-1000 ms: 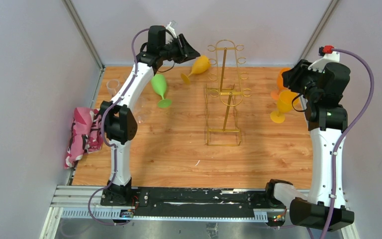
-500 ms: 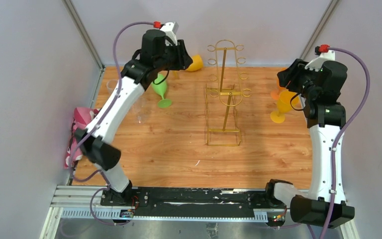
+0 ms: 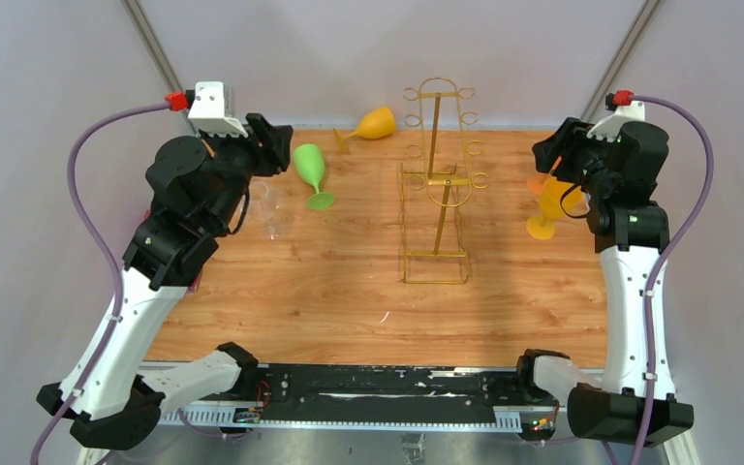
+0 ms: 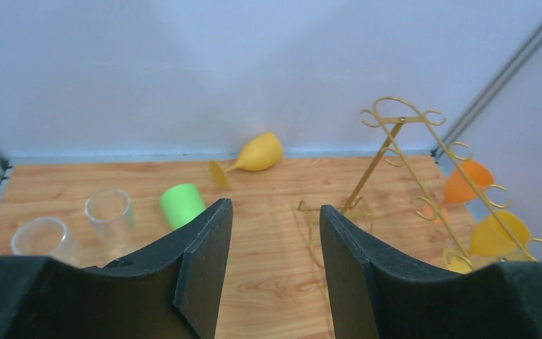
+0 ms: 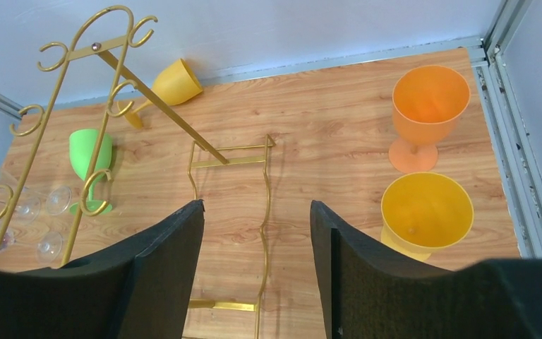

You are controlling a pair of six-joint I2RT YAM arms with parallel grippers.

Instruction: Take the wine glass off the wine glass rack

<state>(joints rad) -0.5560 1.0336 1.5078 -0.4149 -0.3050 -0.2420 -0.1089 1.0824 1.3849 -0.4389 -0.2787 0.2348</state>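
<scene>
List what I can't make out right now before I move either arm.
- Top view: orange plastic wine glass, mostly behind the right arm.
- Top view: clear drinking glasses, faint, partly behind the left arm.
- Left wrist view: gold wire wine glass rack, most of its base hidden by the camera's own black fingers.

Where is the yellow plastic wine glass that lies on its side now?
In the top view, the yellow plastic wine glass lies at the table's far edge, left of the gold wire rack and behind the green plastic glass.
</scene>
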